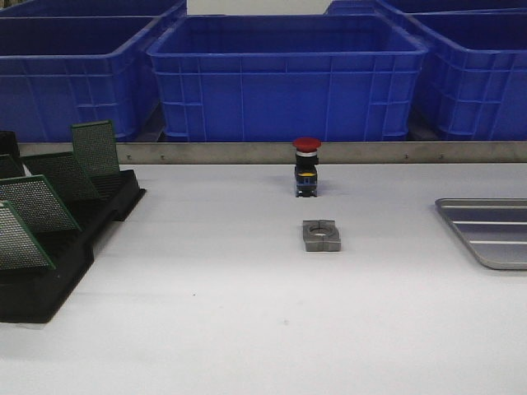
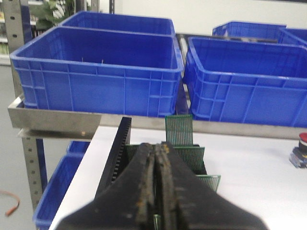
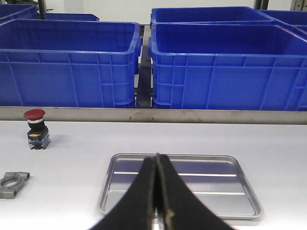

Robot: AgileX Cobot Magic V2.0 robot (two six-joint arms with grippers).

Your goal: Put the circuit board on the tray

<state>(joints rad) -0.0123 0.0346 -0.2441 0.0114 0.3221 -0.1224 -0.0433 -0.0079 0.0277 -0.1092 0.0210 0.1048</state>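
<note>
1. Four green circuit boards (image 1: 37, 204) at least stand tilted in the slots of the black rack (image 1: 58, 263) at the left edge of the white table (image 1: 247, 329); further boards may lie beyond the frame edge.
2. The tray (image 1: 492, 233) lies flat on the table at the far right, well apart from the rack, with nothing on its ribbed bottom.
3. Between rack and tray, near the table's middle, a red-capped push-button switch (image 1: 306, 167) stands upright; a grey metal clamp block (image 1: 321, 235) lies just in front of it, not touching.
4. Left gripper (image 2: 158, 148): jaws pressed together, nothing between them. It is held level, short of the rack, with the boards directly beyond its tips.
5. Right gripper (image 3: 157, 160): jaws likewise clenched with nothing between them. It is held level, short of the tray's near rim.
6. Neither arm appears in the front view.
7. Large blue bins (image 1: 284, 78) sit in a row on a raised metal shelf (image 1: 247, 152) behind the table.
</note>
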